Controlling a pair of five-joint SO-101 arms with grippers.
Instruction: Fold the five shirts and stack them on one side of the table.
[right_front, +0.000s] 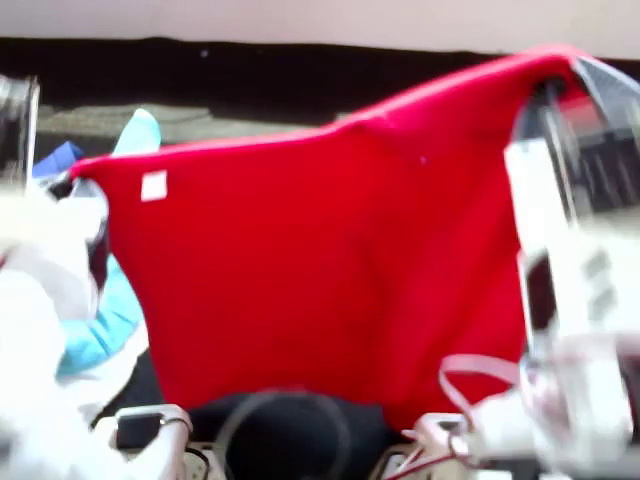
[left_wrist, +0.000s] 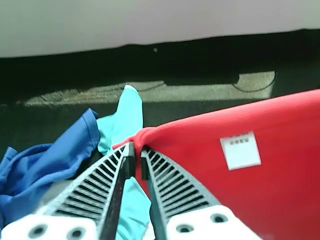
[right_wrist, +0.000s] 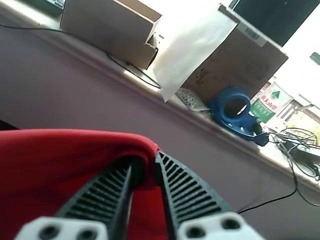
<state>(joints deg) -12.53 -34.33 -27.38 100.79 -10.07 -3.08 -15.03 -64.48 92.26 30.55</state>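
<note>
A red shirt (right_front: 330, 270) hangs spread in the air above the table, held by two corners. My left gripper (left_wrist: 136, 150) is shut on its left corner, where the red shirt (left_wrist: 250, 170) shows a white label (left_wrist: 240, 150). My right gripper (right_wrist: 145, 167) is shut on the other corner of the red shirt (right_wrist: 55, 165), held higher, at the upper right in the high view (right_front: 550, 85). Behind the red cloth lie a turquoise shirt (left_wrist: 125, 125) and a blue shirt (left_wrist: 45, 165), crumpled on the table at the left (right_front: 100, 330).
The table is dark (left_wrist: 200, 110), and a pale wall (right_front: 320, 20) rises beyond its far edge. Cables and the arm bases (right_front: 150, 430) sit at the near edge. Cardboard boxes (right_wrist: 110, 30) and a blue object (right_wrist: 235, 112) stand on a ledge behind.
</note>
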